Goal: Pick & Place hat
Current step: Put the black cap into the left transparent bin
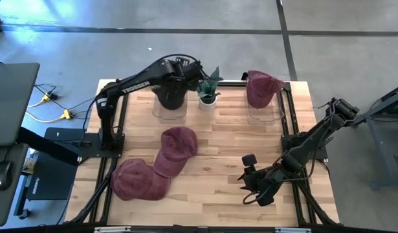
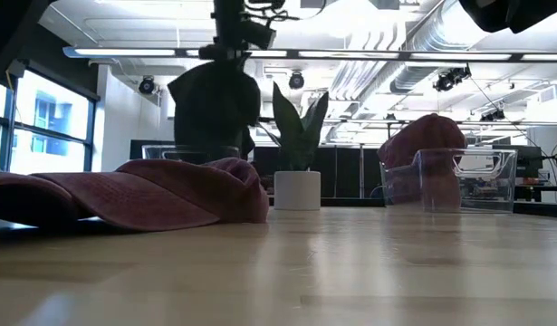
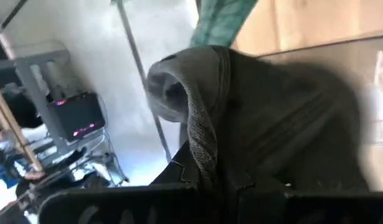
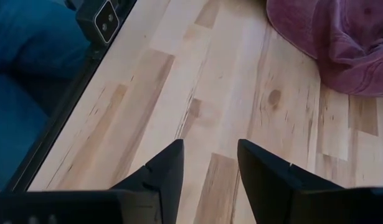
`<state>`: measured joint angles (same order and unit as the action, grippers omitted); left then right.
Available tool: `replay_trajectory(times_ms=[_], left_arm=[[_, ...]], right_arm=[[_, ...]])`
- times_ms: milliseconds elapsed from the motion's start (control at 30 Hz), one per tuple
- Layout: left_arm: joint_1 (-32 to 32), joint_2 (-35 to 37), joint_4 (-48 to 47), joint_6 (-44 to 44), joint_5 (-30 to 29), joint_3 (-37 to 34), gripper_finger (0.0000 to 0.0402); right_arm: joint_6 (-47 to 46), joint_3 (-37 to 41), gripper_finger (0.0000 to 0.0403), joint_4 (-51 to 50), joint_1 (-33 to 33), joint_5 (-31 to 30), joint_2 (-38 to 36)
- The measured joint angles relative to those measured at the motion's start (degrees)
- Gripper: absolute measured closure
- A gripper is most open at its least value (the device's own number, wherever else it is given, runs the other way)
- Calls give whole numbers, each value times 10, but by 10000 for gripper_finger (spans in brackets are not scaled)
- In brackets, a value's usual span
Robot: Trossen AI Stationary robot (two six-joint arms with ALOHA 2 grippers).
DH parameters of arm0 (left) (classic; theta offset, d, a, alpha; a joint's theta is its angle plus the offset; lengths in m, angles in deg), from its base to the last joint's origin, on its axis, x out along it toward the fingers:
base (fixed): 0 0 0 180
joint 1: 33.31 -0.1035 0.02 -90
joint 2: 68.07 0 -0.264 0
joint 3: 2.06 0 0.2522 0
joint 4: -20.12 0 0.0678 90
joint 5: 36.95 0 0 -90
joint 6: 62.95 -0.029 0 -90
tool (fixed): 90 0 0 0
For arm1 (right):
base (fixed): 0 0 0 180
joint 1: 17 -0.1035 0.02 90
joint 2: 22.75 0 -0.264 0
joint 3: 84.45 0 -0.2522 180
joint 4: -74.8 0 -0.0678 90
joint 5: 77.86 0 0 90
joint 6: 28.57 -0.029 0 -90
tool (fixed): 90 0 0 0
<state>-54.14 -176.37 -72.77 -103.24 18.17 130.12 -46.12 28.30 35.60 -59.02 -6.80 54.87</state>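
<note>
Left end effector (image 1: 179, 76) clamped on dark hat (image 1: 171, 94), fingers hidden; right end effector (image 4: 208, 163) parted, empty, over bench (image 4: 197, 81).

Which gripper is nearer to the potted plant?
Left. The left gripper, shut on a dark hat, is beside the potted plant; the right gripper sits at the opposite table edge.

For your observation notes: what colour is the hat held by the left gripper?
Dark grey hat, clearest in the left wrist view.
</note>
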Motion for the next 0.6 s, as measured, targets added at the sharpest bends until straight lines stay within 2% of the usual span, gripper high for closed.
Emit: replay_trajectory(times_ms=[267,600], left_arm=[[-22,0,23,26,28,-60,398],[-28,13,85,24,17,-142,398]], right_arm=[[-3,0,258,-1,0,4,0],[-4,0,253,-2,0,4,0]])
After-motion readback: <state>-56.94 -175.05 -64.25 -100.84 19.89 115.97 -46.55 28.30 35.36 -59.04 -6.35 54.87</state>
